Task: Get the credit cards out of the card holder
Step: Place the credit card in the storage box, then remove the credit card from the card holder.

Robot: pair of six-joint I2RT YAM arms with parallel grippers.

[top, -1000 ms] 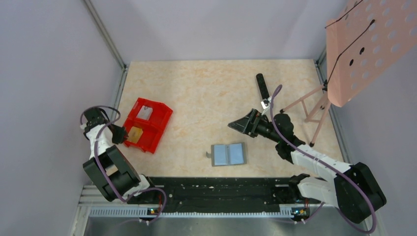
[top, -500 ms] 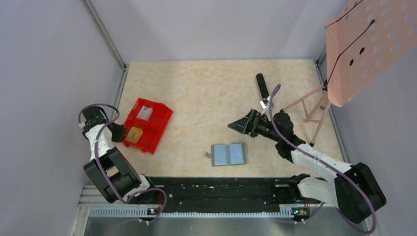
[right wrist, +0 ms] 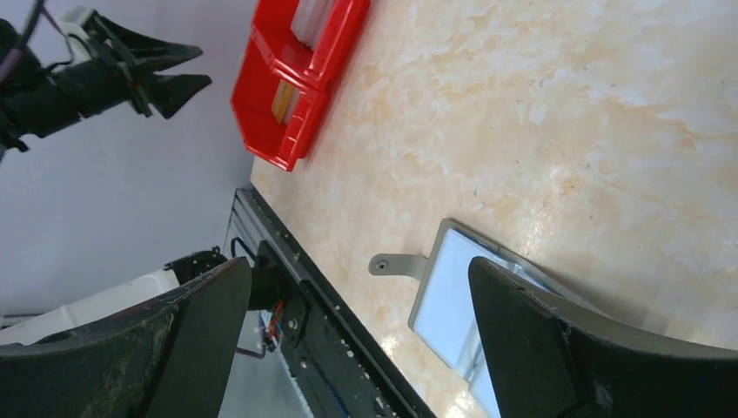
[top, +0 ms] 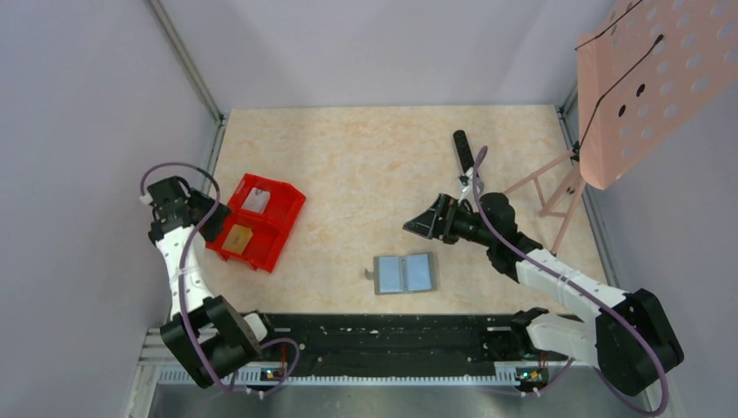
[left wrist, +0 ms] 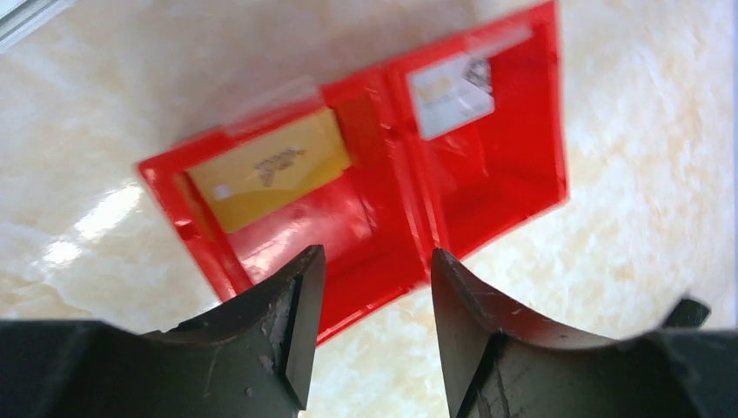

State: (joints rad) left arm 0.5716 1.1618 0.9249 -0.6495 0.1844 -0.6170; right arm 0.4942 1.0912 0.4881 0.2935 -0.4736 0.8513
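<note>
Beige marbled bench [top: 348, 165], lilac walls. Near the front edge the card holder [top: 405, 273] lies open flat, pockets seemingly bare. The red bin [top: 283, 232] holds yellow card [top: 239, 237] and white card [top: 255, 199], one per compartment. Both empty: left jaws parted, right jaws wide. Extraction looks complete.

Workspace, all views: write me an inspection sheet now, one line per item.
Surface: marbled beige table, no spills seen.
Job's things: card holder lies open and flat near centre, no card seen in it; yellow card and whitish card lie in separate compartments of the red bin.
Clutter: black microphone on the far side.
Hands: left hand open, empty, raised by the bin; right hand open, empty, above the table beyond the card holder.
Cables: purple cables loop along both arms.
Surroundings: pale walls; pink perforated stand at right.
</note>
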